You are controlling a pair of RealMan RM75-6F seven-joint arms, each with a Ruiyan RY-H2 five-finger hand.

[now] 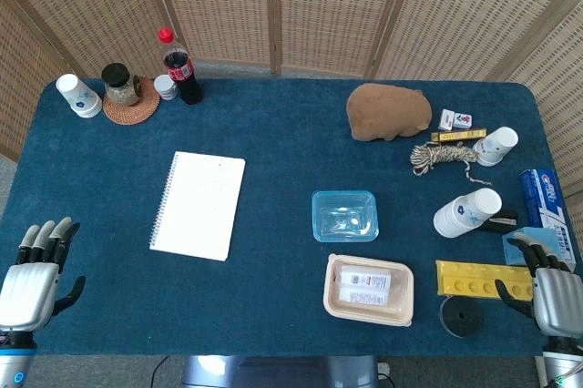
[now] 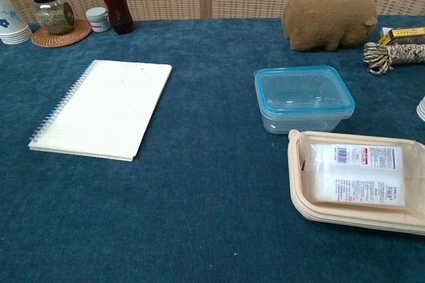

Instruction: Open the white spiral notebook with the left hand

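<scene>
The robot's silver, black-fingered left hand [image 1: 35, 277] hangs still over the near left corner of the blue felt-covered table [image 1: 273, 178], fingers straight and slightly apart, thumb out to the side, holding nothing. It shows only in the head view; the chest view does not take it in. By my reading, the task stands at its very start: the reach has not begun, and the cover is still down.

The white spiral-bound notebook [image 1: 199, 205] lies flat and closed on the cloth, well apart from the left hand, further from the robot and toward the table's middle. Its wire binding runs along its left edge, the side nearer this hand, so the free edge of the cover is on the far side. The next move probably calls for carrying the hand forward and inward across the notebook, catching the cover at its free right edge and swinging it over the spiral. A thin cover lying flush on soft cloth may be awkward to lift.

The silver right hand [image 1: 547, 288] sits at the near right corner, beside a yellow plastic strip with round holes [image 1: 483, 277], fingers loosely apart and empty as far as I can tell. Between the notebook and that hand stand a clear plastic box with a blue-rimmed lid [image 1: 345, 216] and an open beige food tray [image 1: 368, 290].
</scene>
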